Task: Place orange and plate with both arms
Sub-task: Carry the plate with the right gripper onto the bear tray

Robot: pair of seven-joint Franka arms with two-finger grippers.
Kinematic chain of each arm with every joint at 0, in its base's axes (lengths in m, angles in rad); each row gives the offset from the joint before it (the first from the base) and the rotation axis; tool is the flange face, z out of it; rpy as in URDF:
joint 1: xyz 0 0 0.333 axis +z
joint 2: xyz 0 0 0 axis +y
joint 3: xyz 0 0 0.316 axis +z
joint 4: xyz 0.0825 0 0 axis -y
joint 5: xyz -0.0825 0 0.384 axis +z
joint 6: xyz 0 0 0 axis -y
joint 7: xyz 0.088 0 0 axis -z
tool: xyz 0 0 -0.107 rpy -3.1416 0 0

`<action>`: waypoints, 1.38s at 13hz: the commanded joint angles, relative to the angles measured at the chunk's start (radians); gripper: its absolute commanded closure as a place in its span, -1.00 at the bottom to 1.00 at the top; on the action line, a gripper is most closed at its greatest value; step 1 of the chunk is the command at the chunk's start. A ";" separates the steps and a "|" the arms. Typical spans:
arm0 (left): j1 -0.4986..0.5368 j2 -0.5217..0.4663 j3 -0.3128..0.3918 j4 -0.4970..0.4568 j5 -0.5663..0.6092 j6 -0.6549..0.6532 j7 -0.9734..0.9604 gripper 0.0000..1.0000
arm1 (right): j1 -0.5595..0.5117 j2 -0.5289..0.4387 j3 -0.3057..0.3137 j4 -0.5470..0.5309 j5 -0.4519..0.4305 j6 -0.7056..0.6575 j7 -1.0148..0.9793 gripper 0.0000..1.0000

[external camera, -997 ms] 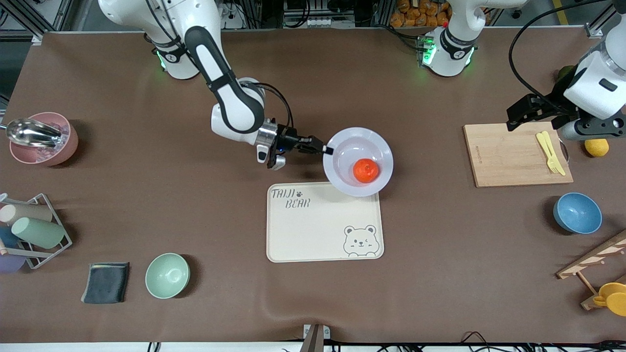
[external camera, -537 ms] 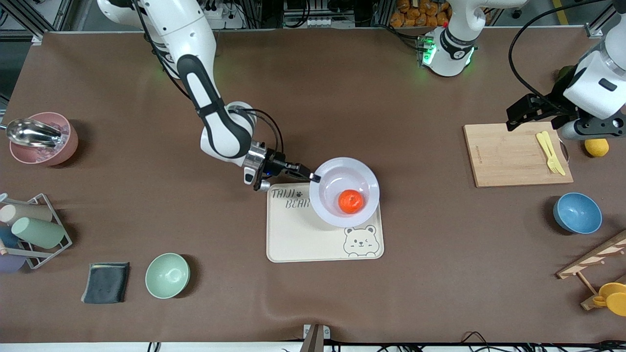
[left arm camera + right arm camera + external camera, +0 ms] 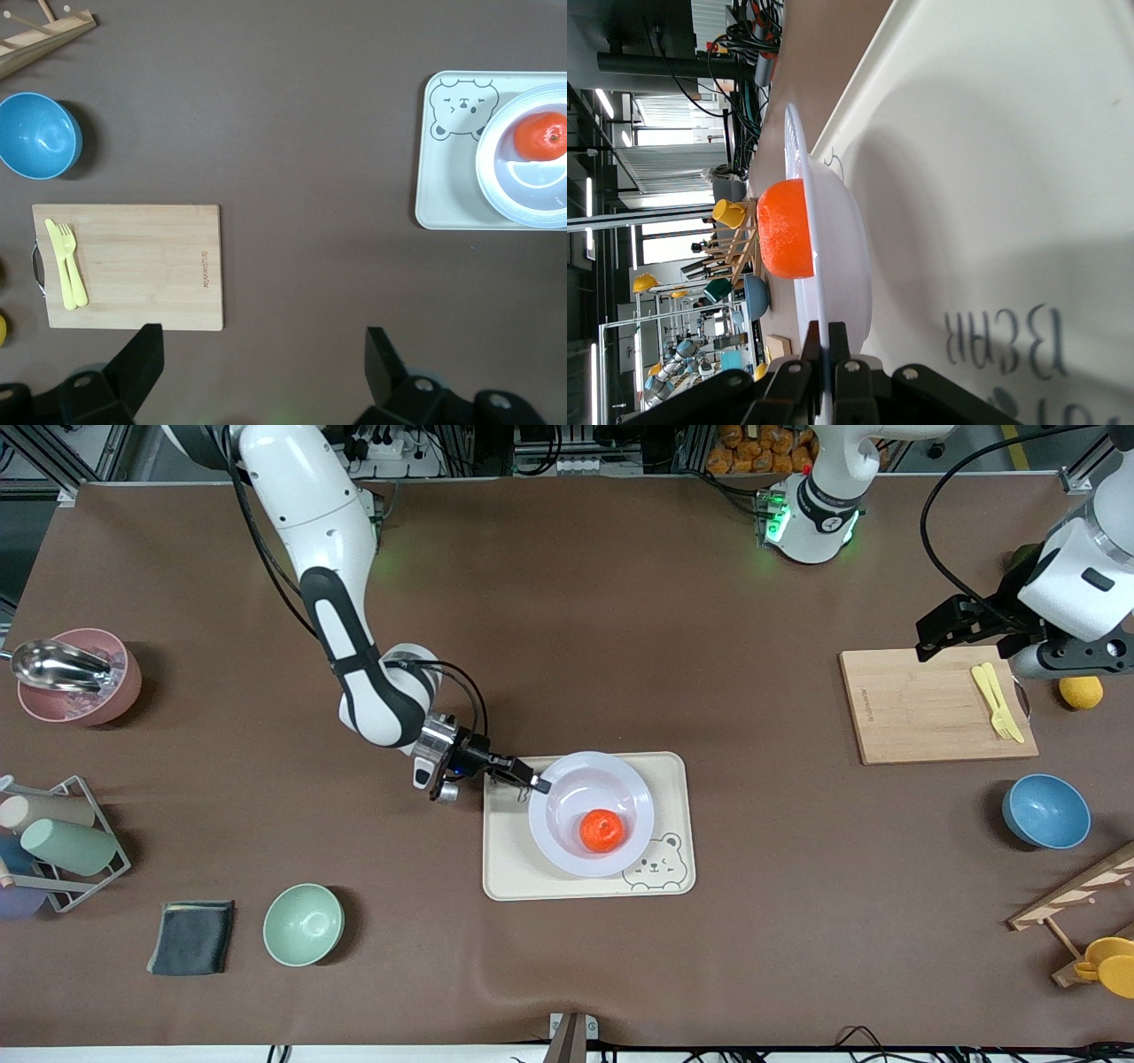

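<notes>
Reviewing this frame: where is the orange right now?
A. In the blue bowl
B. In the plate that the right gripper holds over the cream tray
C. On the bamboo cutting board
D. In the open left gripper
B: the orange sits in the plate, whose rim the right gripper pinches over the cream tray; the left gripper is open and holds nothing.

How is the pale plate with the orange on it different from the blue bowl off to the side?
The plate is pale lavender-white, wide and shallow; the blue bowl is smaller across and deeper. The plate carries an orange; the bowl looks empty. The plate is over the cream tray, its rim pinched by the right gripper; the bowl sits on the bare table with nothing holding it. Both are round, glossy dishes, open side up.
</notes>
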 commanded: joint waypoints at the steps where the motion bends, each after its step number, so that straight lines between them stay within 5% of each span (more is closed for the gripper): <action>1: -0.002 -0.007 0.003 0.000 -0.017 -0.011 0.015 -1.00 | -0.028 0.056 0.014 0.035 0.027 -0.055 -0.073 1.00; 3: -0.002 -0.007 0.003 0.000 -0.019 -0.011 0.015 -1.00 | -0.030 0.056 0.014 0.037 0.027 -0.055 -0.061 1.00; 4: -0.003 -0.007 0.003 0.000 -0.019 -0.011 0.015 -1.00 | -0.033 0.054 0.015 0.039 0.027 -0.054 -0.055 -0.20; 5: -0.003 -0.005 0.003 0.000 -0.019 -0.011 0.015 -1.00 | -0.033 0.053 0.015 0.039 0.027 -0.052 -0.041 -0.99; 10: -0.003 -0.004 0.003 0.000 -0.019 -0.011 0.015 -1.00 | 0.001 0.028 0.015 0.081 -0.034 0.125 0.020 -1.00; 18: -0.003 -0.007 -0.010 -0.002 -0.019 -0.011 0.014 -1.00 | -0.004 -0.039 -0.012 0.100 -0.457 0.172 0.290 -1.00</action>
